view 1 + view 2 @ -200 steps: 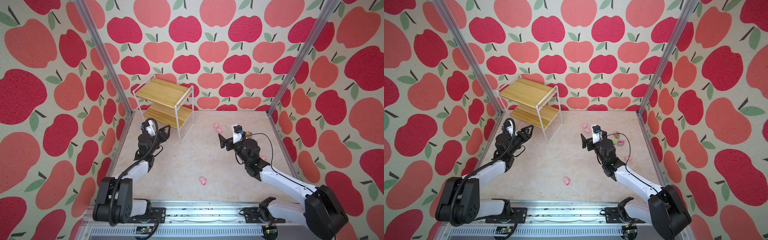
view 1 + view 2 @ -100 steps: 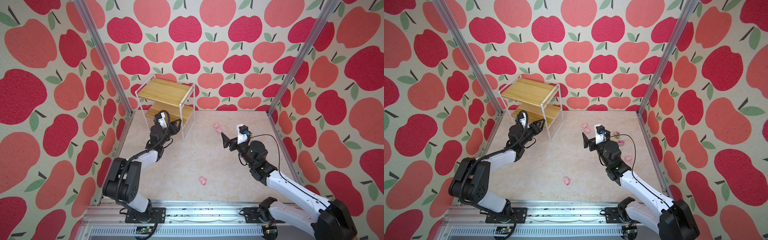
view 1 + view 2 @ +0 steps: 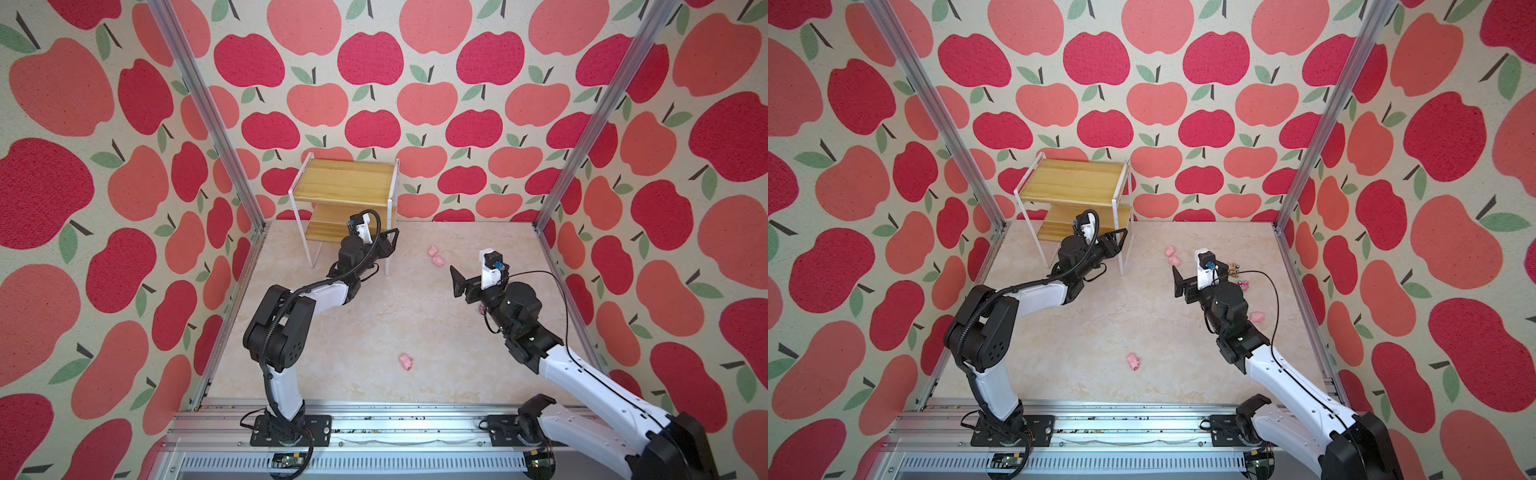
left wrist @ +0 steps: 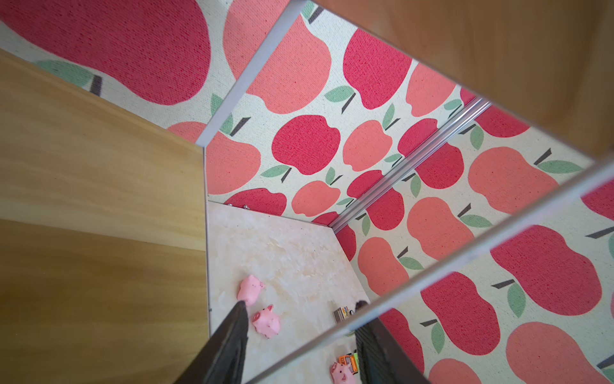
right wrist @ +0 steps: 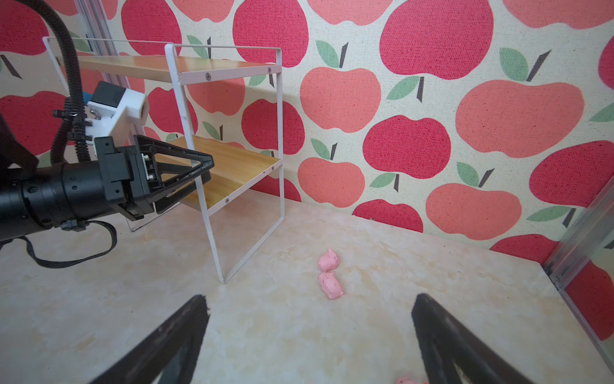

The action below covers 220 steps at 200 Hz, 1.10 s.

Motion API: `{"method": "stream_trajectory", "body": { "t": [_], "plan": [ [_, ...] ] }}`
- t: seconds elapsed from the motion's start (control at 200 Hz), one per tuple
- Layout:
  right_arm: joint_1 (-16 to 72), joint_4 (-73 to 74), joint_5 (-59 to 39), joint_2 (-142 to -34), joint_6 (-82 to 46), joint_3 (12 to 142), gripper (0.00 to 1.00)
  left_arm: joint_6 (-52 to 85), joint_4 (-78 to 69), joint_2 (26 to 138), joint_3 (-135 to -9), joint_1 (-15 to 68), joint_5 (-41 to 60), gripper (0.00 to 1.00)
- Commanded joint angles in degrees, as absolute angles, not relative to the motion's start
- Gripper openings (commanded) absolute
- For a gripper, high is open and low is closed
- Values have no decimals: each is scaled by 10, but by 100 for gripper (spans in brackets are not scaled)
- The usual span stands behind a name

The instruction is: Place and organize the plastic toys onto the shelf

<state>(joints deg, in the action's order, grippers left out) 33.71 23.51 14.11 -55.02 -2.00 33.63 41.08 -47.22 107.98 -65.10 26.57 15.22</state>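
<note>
Two-tier shelf (image 3: pixel 345 183) of smooth pale wood boards in a thin white wire frame. Left pincer (image 5: pixel 210 169), black and wedge-fingered, half-spread astride the shelf's front post (image 5: pixel 186 116), at the lower board (image 5: pixel 229 166). Right pincer (image 5: pixel 309 297) gapes wide, holding nothing; two rounded pink pigs (image 5: pixel 330 286) lie just ahead of it, tiny trucks (image 3: pixel 1233 270) behind its wrist.
</note>
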Motion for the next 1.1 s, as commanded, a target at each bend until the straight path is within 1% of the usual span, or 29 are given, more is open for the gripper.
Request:
{"method": "stream_trajectory", "body": {
  "t": [0.0, 0.165, 0.3, 0.46, 0.63, 0.715, 0.805, 0.95, 1.096],
  "plan": [
    [318, 221, 147, -525, -30, 332, 99, 399, -482, 1118, -706, 304, 174, 54],
    [286, 204, 134, -517, -40, 333, 99, 395, -476, 1155, -760, 329, 184, 54],
    [275, 198, 122, -538, -37, 344, 99, 379, -459, 1120, -739, 330, 191, 54],
    [275, 213, 88, -602, -36, 372, 99, 319, -387, 1006, -649, 326, 187, 59],
    [307, 272, 76, -704, -34, 414, 99, 264, -276, 855, -541, 323, 162, 70],
    [341, 298, 99, -766, -15, 454, 99, 244, -187, 780, -505, 324, 122, 75],
    [362, 340, 122, -836, -12, 495, 99, 238, -116, 710, -473, 319, 94, 78],
    [380, 381, 160, -937, -4, 575, 99, 246, 14, 599, -446, 297, 27, 78],
    [390, 405, 220, -1010, -6, 639, 98, 246, 126, 521, -441, 275, -24, 78]
  ]
}}
